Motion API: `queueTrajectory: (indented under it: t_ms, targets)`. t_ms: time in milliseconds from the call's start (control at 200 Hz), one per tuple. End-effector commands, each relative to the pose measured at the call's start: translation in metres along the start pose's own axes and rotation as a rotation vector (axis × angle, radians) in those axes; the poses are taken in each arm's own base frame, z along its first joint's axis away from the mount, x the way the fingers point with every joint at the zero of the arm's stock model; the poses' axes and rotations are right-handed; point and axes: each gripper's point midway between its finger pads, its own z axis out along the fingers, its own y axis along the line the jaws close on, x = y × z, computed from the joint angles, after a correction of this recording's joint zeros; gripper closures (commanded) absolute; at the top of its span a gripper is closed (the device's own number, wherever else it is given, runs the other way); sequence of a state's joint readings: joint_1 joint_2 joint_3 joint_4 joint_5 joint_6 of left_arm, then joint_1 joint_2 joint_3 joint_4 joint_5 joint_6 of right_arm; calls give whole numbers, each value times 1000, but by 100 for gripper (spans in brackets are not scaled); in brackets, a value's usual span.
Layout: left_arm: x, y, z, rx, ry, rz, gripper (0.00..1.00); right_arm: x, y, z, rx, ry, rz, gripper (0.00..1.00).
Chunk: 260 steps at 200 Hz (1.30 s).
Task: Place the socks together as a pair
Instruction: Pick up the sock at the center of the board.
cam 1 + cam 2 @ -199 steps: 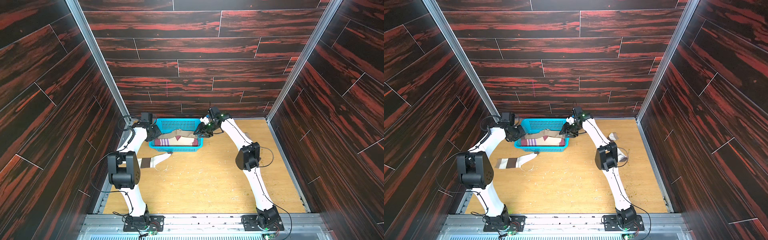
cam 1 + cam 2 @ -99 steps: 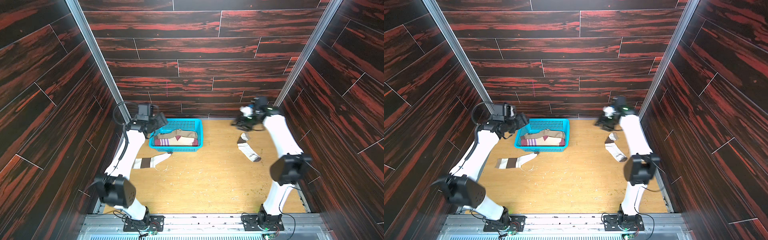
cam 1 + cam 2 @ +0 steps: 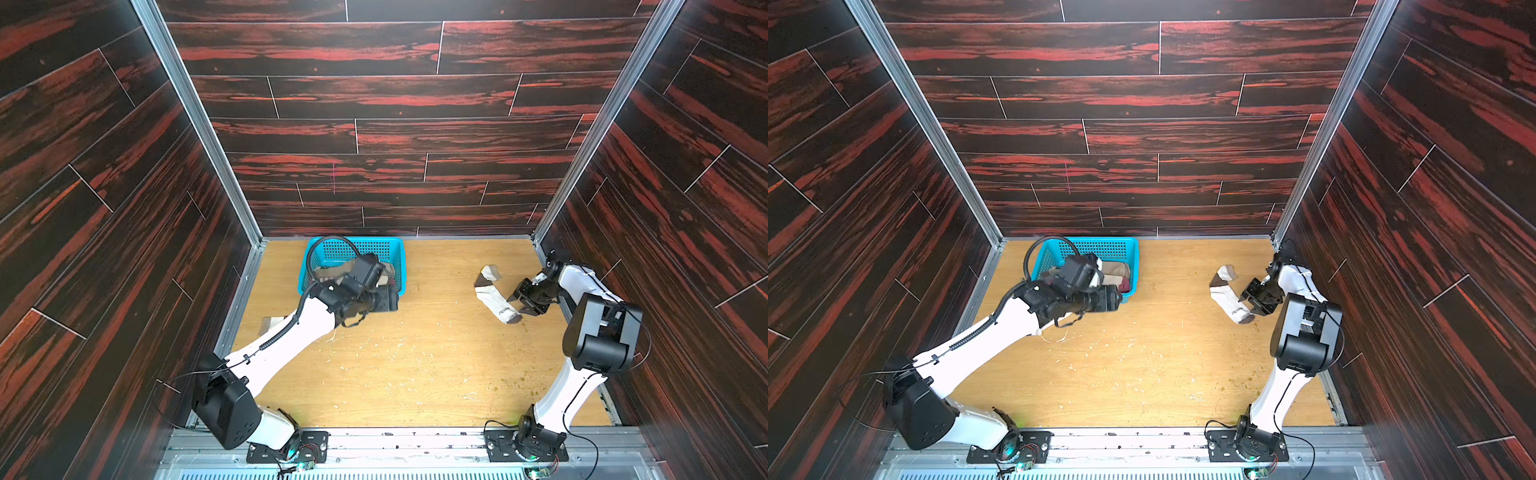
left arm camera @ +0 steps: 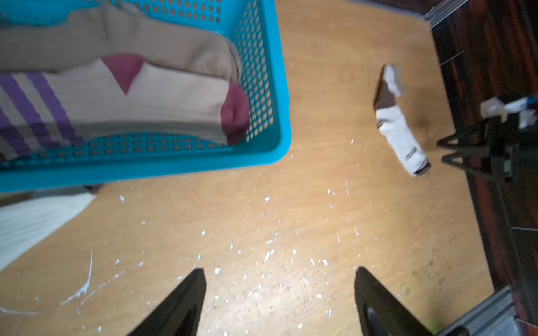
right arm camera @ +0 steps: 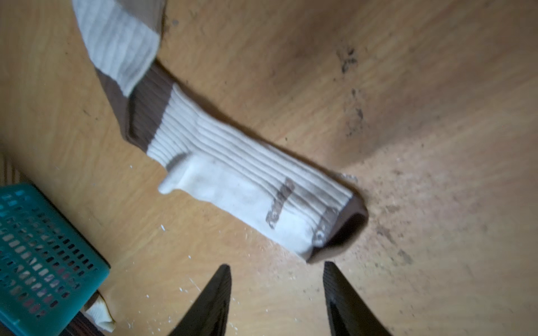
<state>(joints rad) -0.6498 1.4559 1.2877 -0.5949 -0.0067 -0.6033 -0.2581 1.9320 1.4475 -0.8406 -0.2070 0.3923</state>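
A white sock with a brown band (image 3: 494, 300) (image 5: 233, 180) lies flat on the right side of the table, its cuff folded over. My right gripper (image 3: 518, 302) (image 5: 277, 266) stands open and empty, with the sock's brown toe just beyond its fingertips. My left gripper (image 3: 390, 297) (image 4: 280, 273) hangs open and empty over bare table by the blue basket's front right corner. A matching white sock (image 3: 272, 322) (image 4: 29, 221) lies in front of the basket's left end, mostly hidden under my left arm. In the basket are a tan sock (image 4: 163, 43) and a maroon-beige, purple-striped sock (image 4: 145, 104).
The blue mesh basket (image 3: 400, 257) (image 3: 1136, 257) (image 4: 279, 151) stands against the back wall, left of centre. Dark wood-patterned walls close in the table on three sides. White flecks litter the wooden tabletop (image 3: 407, 365) in the middle.
My right arm moved from the basket to the right side and dropped beside the white sock's toe. My left arm swung across in front of the basket and its gripper opened wider.
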Motion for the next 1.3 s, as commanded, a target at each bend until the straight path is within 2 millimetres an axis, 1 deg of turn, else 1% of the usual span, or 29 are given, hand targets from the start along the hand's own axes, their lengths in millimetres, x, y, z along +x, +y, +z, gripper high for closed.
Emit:
queueTrajectory:
  t_ms: [0,75,250,356,421,546,591,636,721,802,832,887,932,987,1017,1022,1037,1042,1062,1112,1137,1197,1273,1278,1283,1298]
  targets:
    - [-9,2,-28,4,-78,-27,19,3,-10,18,20,23,43,47]
    - [-4,8,-34,-10,-81,-27,19,6,-19,21,31,34,64,47]
    - [3,23,-48,-58,-88,-38,19,14,-34,13,36,19,100,47]
    - [5,29,-51,-68,-113,-60,19,17,-40,21,47,40,98,47]
    - [3,34,-55,-78,-145,-77,19,14,-40,26,51,46,103,48]
    - [-1,44,-71,-111,-199,-92,18,3,-41,34,60,49,112,49]
    - [-2,50,-77,-133,-214,-96,18,1,-43,38,68,51,114,52]
    - [-3,56,-83,-153,-224,-102,18,0,-44,44,70,63,114,58]
    - [-3,68,-95,-186,-243,-119,18,-1,-48,52,83,76,117,81]
    - [-4,79,-104,-198,-266,-148,18,-1,-48,54,76,70,118,96]
    - [-4,83,-108,-205,-273,-156,18,-1,-46,52,66,65,114,100]
    - [-3,91,-115,-222,-288,-173,18,-2,-38,45,34,50,104,100]
    - [-3,98,-120,-235,-304,-186,18,-2,-29,36,-9,31,90,100]
    - [-1,104,-126,-250,-316,-197,18,-1,-14,21,-60,2,57,100]
    - [-1,107,-130,-257,-325,-202,18,3,-5,14,-83,0,30,100]
    - [-1,108,-131,-258,-327,-202,18,3,-3,10,-90,-9,23,100]
    - [-1,109,-132,-263,-331,-204,18,6,1,7,-99,-5,8,100]
    - [-1,110,-133,-266,-332,-205,18,6,3,3,-105,-14,2,100]
    - [-1,111,-136,-270,-338,-207,18,9,9,-4,-120,-20,-17,100]
    - [-2,115,-142,-280,-357,-212,18,22,21,-18,-153,-24,-51,100]
    - [-2,116,-144,-282,-364,-215,18,31,33,-27,-206,-16,-59,100]
    - [-3,118,-150,-289,-383,-222,18,53,52,-46,-284,-8,-85,100]
    - [-6,119,-156,-291,-403,-229,18,83,72,-68,-321,7,-144,100]
    - [-6,119,-156,-291,-403,-228,18,88,75,-71,-327,12,-152,100]
    - [-6,119,-156,-292,-404,-229,18,88,75,-71,-327,12,-152,100]
    - [-6,119,-157,-293,-405,-231,18,96,80,-77,-343,18,-168,100]
